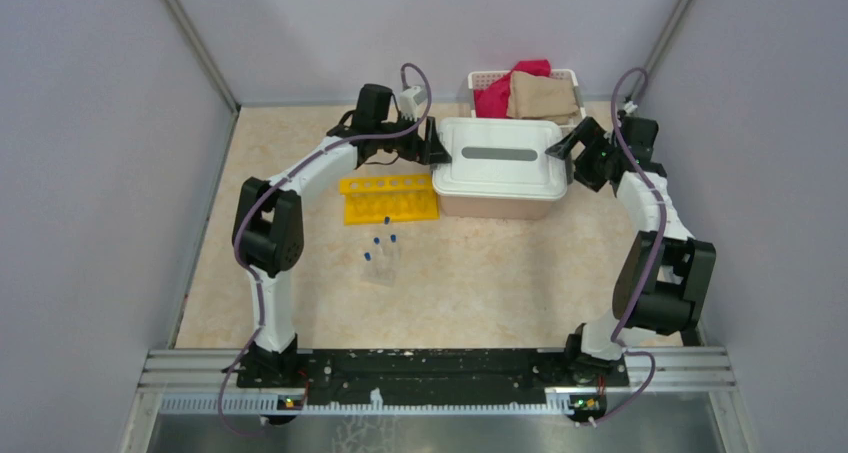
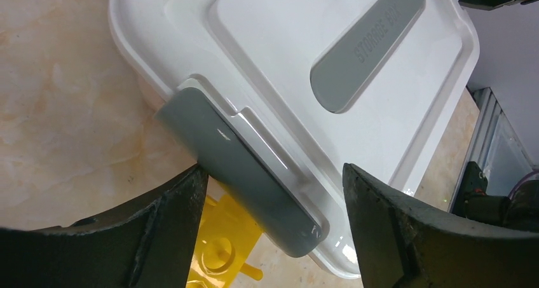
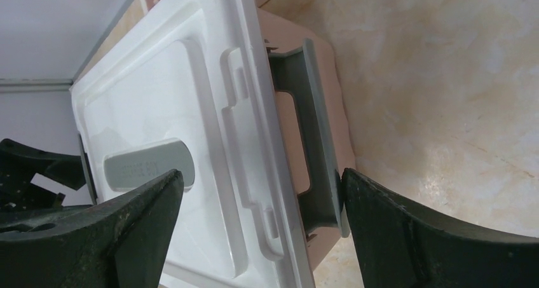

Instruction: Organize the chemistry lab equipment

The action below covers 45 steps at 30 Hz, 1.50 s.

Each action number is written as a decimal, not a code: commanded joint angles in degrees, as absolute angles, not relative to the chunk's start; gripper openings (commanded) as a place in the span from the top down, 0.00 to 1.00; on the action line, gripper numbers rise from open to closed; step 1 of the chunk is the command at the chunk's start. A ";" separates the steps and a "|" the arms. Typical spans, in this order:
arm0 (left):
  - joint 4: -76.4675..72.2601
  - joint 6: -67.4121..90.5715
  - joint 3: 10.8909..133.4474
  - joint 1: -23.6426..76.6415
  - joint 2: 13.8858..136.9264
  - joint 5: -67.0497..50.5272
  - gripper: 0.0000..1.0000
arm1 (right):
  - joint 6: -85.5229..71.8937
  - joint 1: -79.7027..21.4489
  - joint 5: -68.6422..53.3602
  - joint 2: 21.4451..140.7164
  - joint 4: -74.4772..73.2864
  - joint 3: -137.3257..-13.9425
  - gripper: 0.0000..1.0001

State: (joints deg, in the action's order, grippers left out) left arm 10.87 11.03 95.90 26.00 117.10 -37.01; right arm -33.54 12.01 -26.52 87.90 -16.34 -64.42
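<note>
both open grippers are flanking the tub [image 1: 495, 203], one at each short end

the left gripper [image 2: 273, 173] is hanging spread around the left grey latch [image 2: 241, 173] and the right gripper [image 3: 262, 180] is doing likewise over the right latch [image 3: 311, 142], the tub's long axis running between them. the yellow tube rack [image 1: 388, 197] is lying just left of the tub, nearer the left arm, with the blue-capped tubes [image 1: 379, 243] nearby.

Left arm [image 1: 268, 235] and right arm [image 1: 664, 273] — white links, black joints, purple cables.
</note>
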 commanded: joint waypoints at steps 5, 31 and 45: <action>11.44 8.06 98.83 27.68 115.29 -38.01 0.24 | -30.85 9.08 -25.31 86.33 -16.22 -66.99 0.13; 16.90 -3.64 102.78 30.04 117.47 -29.40 0.60 | -22.74 3.70 -13.00 85.68 -23.51 -71.51 0.33; 18.25 -5.20 103.18 30.23 118.21 -28.05 0.62 | -22.64 2.50 -3.78 84.01 -30.30 -76.31 0.15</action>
